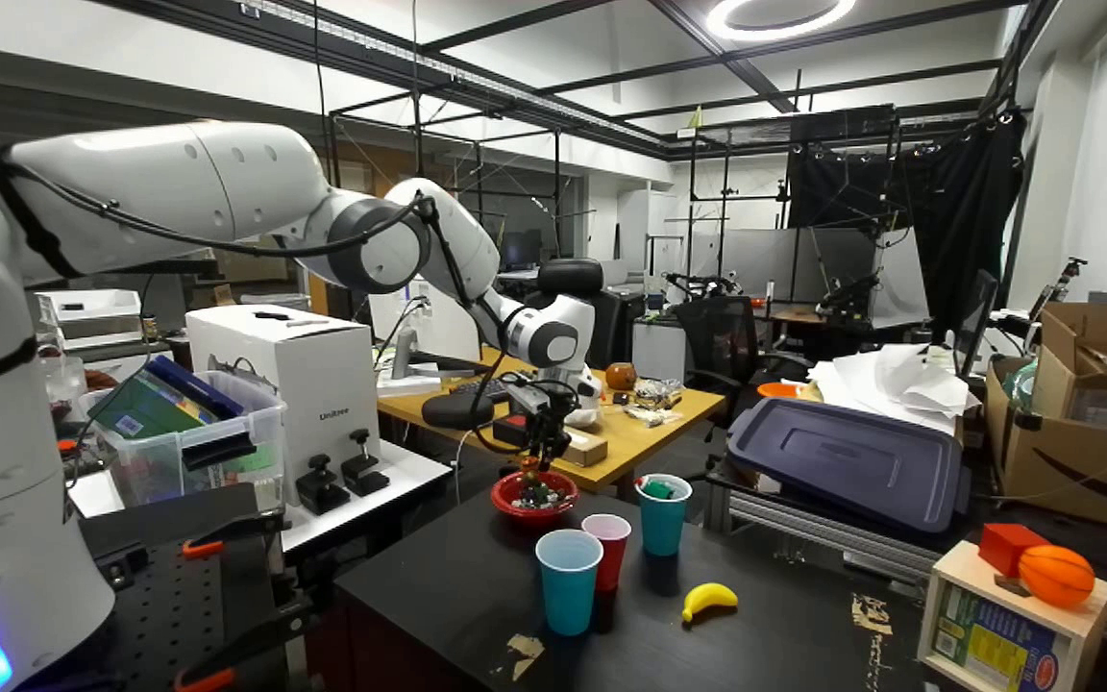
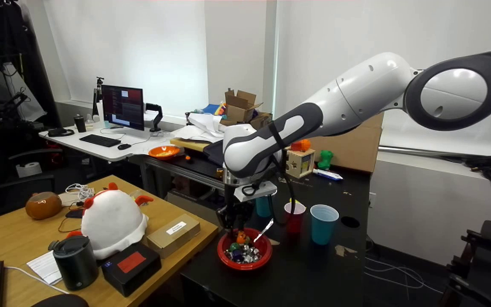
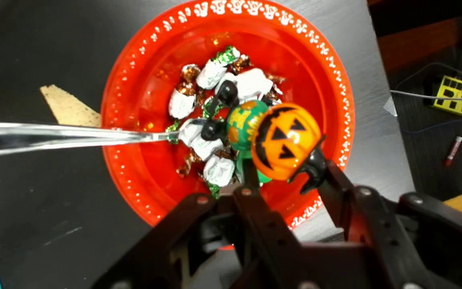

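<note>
Plainly tight quarters around the pumpkin toy (image 3: 285,140)

In the wrist view, the gripper (image 3: 289,168) has its fingers apart with the toy between them, over a red bowl (image 3: 122,100) close to an edge of the bench (image 3: 34,208); whether they press on it or only straddle it cannot be told. Its smooth, round face could well roll free if pinched off-centre. A green ball (image 3: 245,124) lies right against or under it, so a fingertip might catch that too, or drag up wrapped candies (image 3: 211,74). A spoon (image 3: 74,138) crosses the bowl's rim; a sideways nudge could flip it.

In an exterior view, the bowl sits by the bench's far edge, so a hard push might send it over. A teal cup (image 1: 569,591) and a red cup (image 1: 613,565) stand near it, and a banana (image 1: 710,601) lies towards the near edge.

In an exterior view, the arm (image 2: 348,100) slants in above the cups; a low sweep would probably topple them, as they look light. A wooden box (image 2: 300,163) stands towards the far edge. Beside the left edge, a desk (image 2: 36,234) bears a white plush (image 2: 113,221) and a cardboard box (image 2: 177,238), narrowing the space there.
</note>
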Available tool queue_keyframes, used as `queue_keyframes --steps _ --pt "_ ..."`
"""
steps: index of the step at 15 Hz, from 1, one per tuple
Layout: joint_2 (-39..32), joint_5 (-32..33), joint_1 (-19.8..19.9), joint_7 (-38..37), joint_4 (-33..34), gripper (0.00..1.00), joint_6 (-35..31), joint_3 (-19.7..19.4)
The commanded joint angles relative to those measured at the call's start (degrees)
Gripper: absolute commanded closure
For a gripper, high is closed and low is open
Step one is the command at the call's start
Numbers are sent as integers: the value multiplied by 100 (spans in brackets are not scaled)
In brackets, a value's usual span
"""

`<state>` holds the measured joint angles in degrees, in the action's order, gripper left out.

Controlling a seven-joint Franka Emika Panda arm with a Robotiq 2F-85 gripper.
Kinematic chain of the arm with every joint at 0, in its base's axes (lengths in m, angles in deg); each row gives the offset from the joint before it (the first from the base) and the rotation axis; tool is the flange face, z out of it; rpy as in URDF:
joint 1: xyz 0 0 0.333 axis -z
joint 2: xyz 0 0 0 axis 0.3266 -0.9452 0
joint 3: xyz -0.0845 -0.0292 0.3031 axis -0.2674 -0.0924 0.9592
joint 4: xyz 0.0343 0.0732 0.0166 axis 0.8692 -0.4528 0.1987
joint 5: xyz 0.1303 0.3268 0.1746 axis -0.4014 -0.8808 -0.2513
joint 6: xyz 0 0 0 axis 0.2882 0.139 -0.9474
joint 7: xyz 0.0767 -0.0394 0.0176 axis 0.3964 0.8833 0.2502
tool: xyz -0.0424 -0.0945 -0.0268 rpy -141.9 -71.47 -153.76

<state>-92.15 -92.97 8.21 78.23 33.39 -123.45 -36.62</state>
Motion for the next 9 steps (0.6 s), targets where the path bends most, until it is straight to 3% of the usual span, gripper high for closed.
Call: queue_keyframes --steps 1,9 --pt "455 -29 138 223 -464 83 298 85" --pt "1051 -105 483 659 -1281 83 413 239"
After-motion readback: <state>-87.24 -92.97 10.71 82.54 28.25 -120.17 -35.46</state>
